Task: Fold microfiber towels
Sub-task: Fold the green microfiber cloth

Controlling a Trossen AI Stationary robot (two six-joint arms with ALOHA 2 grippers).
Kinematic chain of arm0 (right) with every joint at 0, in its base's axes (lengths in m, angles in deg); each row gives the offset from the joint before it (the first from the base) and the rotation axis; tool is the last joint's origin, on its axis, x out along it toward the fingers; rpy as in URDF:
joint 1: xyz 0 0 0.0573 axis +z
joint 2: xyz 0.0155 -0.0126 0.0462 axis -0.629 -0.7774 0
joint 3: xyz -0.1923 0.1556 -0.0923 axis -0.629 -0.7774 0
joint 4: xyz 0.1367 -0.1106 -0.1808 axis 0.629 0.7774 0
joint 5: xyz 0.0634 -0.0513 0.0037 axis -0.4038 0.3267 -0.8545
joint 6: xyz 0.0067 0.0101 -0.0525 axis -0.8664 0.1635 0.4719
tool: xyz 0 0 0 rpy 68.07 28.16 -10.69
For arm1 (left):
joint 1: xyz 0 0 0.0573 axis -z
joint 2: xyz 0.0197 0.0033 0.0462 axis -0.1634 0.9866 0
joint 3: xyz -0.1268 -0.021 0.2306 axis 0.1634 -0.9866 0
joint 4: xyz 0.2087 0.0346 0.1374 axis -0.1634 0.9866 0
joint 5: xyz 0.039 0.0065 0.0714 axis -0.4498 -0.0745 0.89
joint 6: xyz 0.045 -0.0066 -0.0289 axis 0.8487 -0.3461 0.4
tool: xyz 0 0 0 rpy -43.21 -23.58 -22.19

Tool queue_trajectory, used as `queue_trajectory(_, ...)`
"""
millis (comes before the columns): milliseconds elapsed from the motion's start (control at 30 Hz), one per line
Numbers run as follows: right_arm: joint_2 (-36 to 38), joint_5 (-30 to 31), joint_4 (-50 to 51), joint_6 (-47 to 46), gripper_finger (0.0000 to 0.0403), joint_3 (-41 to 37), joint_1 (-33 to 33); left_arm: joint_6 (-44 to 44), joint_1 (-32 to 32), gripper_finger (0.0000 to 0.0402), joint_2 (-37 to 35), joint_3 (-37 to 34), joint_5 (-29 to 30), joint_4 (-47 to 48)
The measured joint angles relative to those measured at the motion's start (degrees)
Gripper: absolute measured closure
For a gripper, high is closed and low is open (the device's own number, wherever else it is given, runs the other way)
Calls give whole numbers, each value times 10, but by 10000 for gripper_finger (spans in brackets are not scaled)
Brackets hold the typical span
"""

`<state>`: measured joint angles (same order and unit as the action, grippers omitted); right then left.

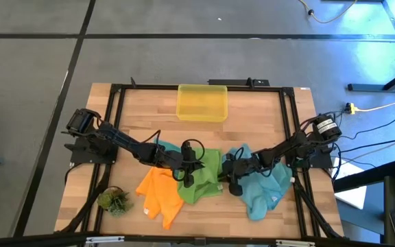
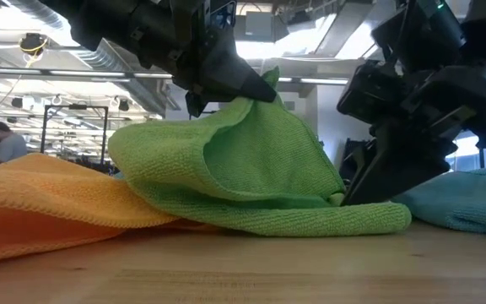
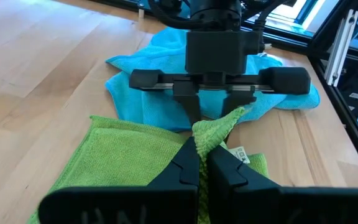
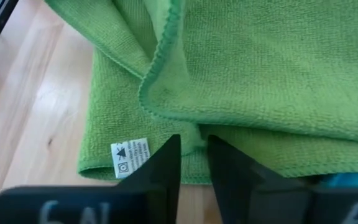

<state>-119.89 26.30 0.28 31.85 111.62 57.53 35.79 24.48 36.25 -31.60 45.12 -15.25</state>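
Observation:
A green microfiber towel [image 1: 201,189] lies crumpled at the table's middle. One part of it is pulled up into a peak [image 2: 264,84]. My left gripper [image 3: 202,149] comes from the table's left and is shut on that peak. My right gripper [image 4: 192,142] comes from the right, its fingertips low at the towel's right-hand edge [image 2: 348,196], closing on it. An orange towel [image 1: 160,195] lies at the near left, partly under the green one. One teal towel [image 1: 266,189] lies under my right arm. Another teal towel [image 1: 166,147] lies behind my left arm. My left gripper pinches a bunched corner of the green towel [image 3: 219,124] between its two fingers, slanting down from the table's left. That part is lifted into a peak, and the rest hangs slack onto the table. My right gripper is about to pinch the towel's folded edge [image 4: 191,132] between its fingertips, near the corner with the white label [image 4: 131,157]. It slants down from the table's right. The towel there lies on the table.
A yellow translucent bin [image 1: 202,101] stands at the far middle of the table. A small green plant tuft [image 1: 113,200] sits at the near left corner. Black frame rails [image 1: 290,130] run along the table's sides. Bare wood shows between the bin and the towels.

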Motion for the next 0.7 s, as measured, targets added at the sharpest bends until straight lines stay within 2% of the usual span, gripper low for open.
queue_trajectory(200, 0, -2, 3, 13, 394, 0, 0, 0, 0, 401, 0, 0, 0, 0)
queue_trajectory(400, 0, -4, 0, 14, 399, 1, 0, 0, 0, 401, 0, 0, 0, 0)
queue_trajectory(700, 0, -64, 2, 15, 401, 46, 20, 0, 0, 402, 0, 0, 0, 0)
